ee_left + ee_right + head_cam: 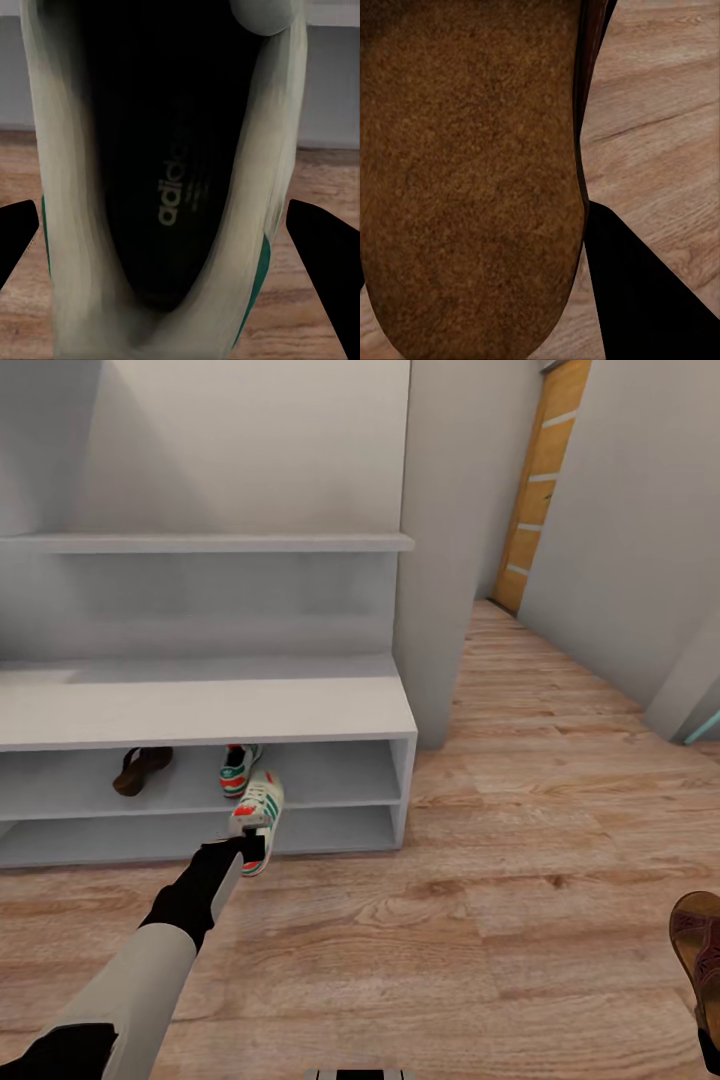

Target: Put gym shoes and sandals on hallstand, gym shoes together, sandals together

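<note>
Two shoes already sit on the upper open shelf row of the hallstand (200, 710): a dark brown sandal (140, 769) toward the left and a gym shoe (239, 768) near the middle, well apart from each other. A second gym shoe (256, 822) hangs in front of the shelf edge, held at its heel by the left gripper (244, 850), toe pointing up and toward the rack. The left arm reaches from the lower left of the head view diagonally forward, its pale forearm running into a black wrist, nearly straight and angled toward the lower shelves. In the left wrist view the held gym shoe (172, 187) shows its dark insole with lettering, cream walls and a green patch at the heel, with a black finger (322, 255) at either side of it, pinching the heel.

Low at the right edge of the head view, a second sandal (700, 950) appears above the corridor floor (480, 920), its strapped upper and footbed facing up. The right wrist view shows this sandal (472, 180) close up as a grainy brown surface, with one black finger (645, 300) of the right gripper beside it over the wood planks; the sandal sits tight against that finger, so the right pincer grips it.
</note>
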You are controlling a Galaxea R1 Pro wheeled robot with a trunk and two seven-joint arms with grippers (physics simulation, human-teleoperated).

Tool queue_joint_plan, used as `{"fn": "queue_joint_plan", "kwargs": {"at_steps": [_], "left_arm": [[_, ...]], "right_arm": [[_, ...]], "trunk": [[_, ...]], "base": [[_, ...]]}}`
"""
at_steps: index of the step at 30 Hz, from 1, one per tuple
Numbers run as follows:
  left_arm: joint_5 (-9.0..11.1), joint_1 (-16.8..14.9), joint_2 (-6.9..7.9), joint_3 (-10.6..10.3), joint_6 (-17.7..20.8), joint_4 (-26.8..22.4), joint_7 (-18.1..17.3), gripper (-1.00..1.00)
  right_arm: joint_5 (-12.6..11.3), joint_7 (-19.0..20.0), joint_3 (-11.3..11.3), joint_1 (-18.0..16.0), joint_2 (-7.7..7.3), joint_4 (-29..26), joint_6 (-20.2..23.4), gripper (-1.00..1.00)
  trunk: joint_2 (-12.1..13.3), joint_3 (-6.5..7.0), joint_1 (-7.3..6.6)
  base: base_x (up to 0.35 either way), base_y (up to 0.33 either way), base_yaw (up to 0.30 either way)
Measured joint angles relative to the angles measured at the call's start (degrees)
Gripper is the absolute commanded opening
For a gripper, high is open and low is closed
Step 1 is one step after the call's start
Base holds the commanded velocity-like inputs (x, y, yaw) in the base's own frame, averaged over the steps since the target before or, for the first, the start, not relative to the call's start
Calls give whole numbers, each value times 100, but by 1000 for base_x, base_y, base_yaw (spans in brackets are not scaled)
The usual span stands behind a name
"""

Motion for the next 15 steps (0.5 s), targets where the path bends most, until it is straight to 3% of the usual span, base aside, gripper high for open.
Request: {"fn": "queue_joint_plan", "kwargs": {"at_steps": [6, 15], "left_arm": [[21, 5, -16, -5, -5, 0, 72, -100], [29, 1, -28, 4, -9, 0, 60, -100]], "right_arm": [[0, 0, -2, 0, 0, -2, 0, -100], [1, 0, -8, 0, 0, -4, 1, -100]], "trunk": [[0, 0, 0], [0, 0, -3]], "base": [[27, 0, 0], [275, -56, 0]]}}
